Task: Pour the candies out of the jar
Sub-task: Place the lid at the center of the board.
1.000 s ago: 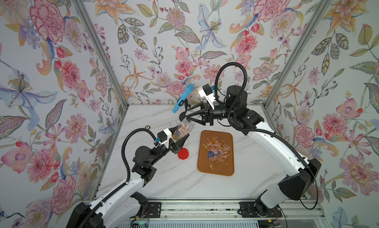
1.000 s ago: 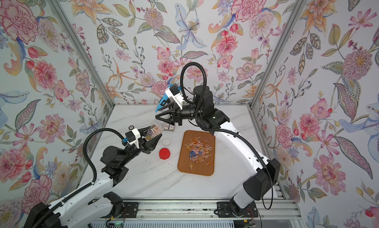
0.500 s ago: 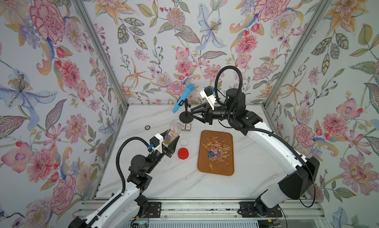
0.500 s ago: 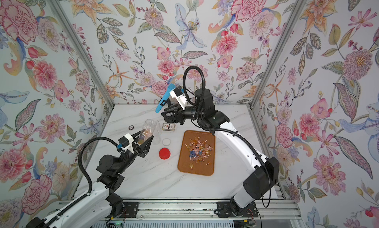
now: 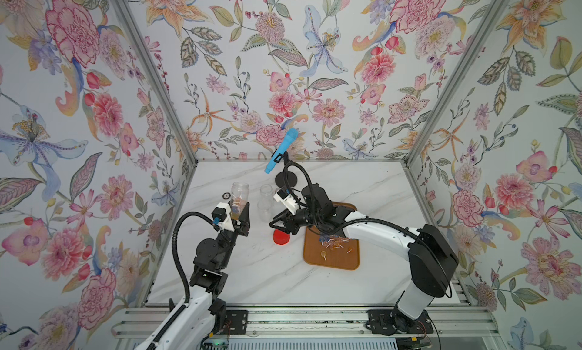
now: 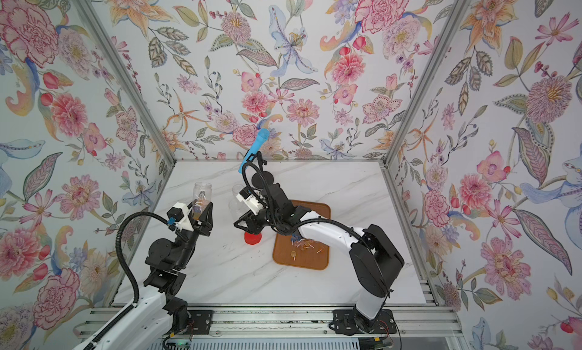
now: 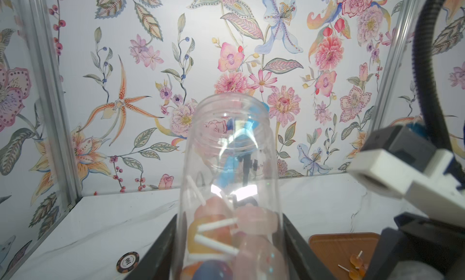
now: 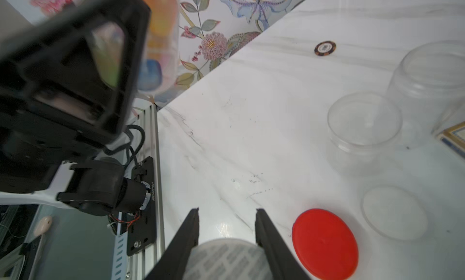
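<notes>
Now the arms are parted, where a second ago the right gripper (image 8: 226, 210) was set at the mouth of the tilted jar (image 5: 239, 192). The jar is held upright by the left gripper (image 5: 237, 214), which is clenched about its lower body. It appears lifted off the counter (image 5: 252, 279), at ten o'clock of the red lid (image 5: 281, 237). Its mouth is turned upward and looks uncovered in the left wrist view. The candies (image 7: 219, 231) are heaped in its bottom, and none is being spilled.

The right gripper has been drawn down to just above the red lid, at its twelve o'clock. It is closed on a silvery printed disc (image 8: 226, 258), judged to be a foil seal taken from the mouth. If so, the opening step is finished and pouring from this jar is not yet begun.

The brown tray (image 5: 343, 265), at three o'clock of the lid, is already strewn with other candies, so it is taken as the target. The jar must be carried there and tipped. Two empty clear jars (image 8: 364, 130) are left standing at eleven o'clock of the lid.
</notes>
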